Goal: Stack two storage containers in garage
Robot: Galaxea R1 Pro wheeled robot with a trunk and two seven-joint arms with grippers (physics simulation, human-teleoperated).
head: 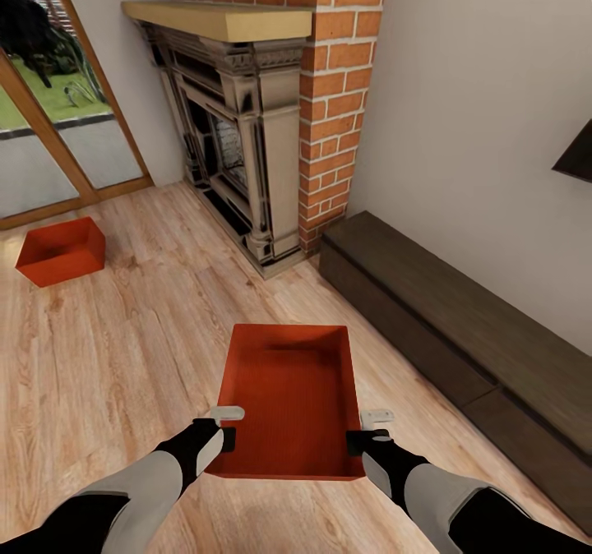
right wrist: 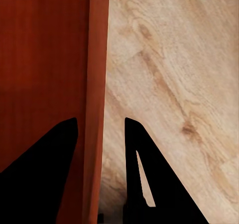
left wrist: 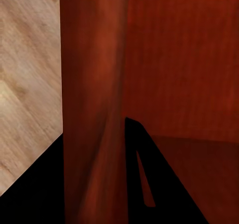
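- Near container: open-top red-orange bin, directly ahead of the robot over the wood floor, in the living room.
- Left gripper straddles its left wall, right gripper the right wall; each has one finger inside, one outside, pinching the rim.
- Looks like light, stiff, smooth plastic; thin walls may flex or slip, so a balanced two-sided hold on the long walls suits it.
- Second container sits well apart, near the glass door.
- Brick fireplace ahead, dark low cabinet to the right.

Near red-orange bin held; twin floored.
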